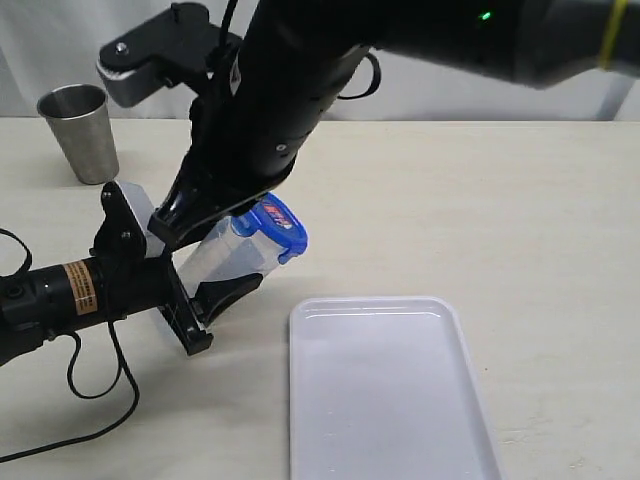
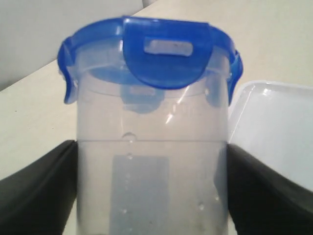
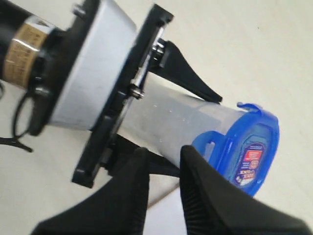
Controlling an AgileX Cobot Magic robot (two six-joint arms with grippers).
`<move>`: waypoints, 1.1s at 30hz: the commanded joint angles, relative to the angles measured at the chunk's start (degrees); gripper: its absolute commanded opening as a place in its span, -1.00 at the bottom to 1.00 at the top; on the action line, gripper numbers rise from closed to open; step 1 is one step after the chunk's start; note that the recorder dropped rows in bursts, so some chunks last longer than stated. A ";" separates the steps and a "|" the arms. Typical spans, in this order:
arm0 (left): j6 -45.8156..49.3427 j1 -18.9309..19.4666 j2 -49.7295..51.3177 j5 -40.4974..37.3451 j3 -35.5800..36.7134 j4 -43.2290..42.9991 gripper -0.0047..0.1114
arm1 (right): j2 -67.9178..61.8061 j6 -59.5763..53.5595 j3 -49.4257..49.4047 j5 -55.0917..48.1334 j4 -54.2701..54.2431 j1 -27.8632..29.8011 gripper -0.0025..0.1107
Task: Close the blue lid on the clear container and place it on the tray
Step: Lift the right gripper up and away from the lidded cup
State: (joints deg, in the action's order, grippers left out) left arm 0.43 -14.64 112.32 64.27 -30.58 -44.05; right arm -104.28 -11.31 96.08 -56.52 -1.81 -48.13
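Currently: left gripper [image 2: 151, 161] holds tilted clear container [image 3: 181, 117]; right gripper [image 3: 164, 166] narrow, empty, beside blue lid [image 3: 249, 152].
Risk: clear container twists loose.
Cause: hard push on a flap [image 3: 211, 145].

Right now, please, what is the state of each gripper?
Left gripper: closed on the clear container.
Right gripper: slightly open, holding nothing, tips near the blue lid.
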 commanded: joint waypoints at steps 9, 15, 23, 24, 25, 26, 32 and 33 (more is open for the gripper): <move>10.48 -0.11 -0.77 5.70 -0.26 -4.18 -0.92 | 10.77 -5.38 -6.98 1.65 -11.39 11.09 -0.58; 13.77 -0.11 -0.77 5.70 -0.26 -4.91 -0.92 | 14.62 -6.79 -17.09 11.31 -16.74 18.39 -0.88; 14.97 -0.11 -3.17 5.70 -0.26 -8.00 -0.92 | 12.21 -7.99 -27.53 19.18 -21.16 19.68 -0.88; 14.97 -0.11 -3.45 5.70 -0.26 -8.70 -0.92 | 11.50 -7.99 -28.23 20.74 -22.10 19.68 -0.88; 14.97 -0.11 -3.57 5.70 -0.26 -9.58 -0.92 | 10.88 -7.99 -28.54 21.86 -22.62 19.68 -0.88; 14.97 -0.11 -3.85 5.70 -0.26 -10.12 -0.92 | 10.02 -7.99 -28.60 22.01 -23.09 19.57 -0.88; 25.36 -0.11 -4.30 5.70 -0.26 -10.15 -0.92 | 10.05 -11.92 -25.65 17.79 -26.22 19.42 -0.88; 28.39 -0.11 -4.30 5.70 -0.26 -9.73 -0.92 | 10.95 -11.94 -24.22 16.19 -25.72 19.42 -0.88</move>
State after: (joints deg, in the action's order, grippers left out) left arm 21.88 -14.64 108.68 67.85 -30.58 -54.40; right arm -95.35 -21.33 69.08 -37.92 -26.70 -28.83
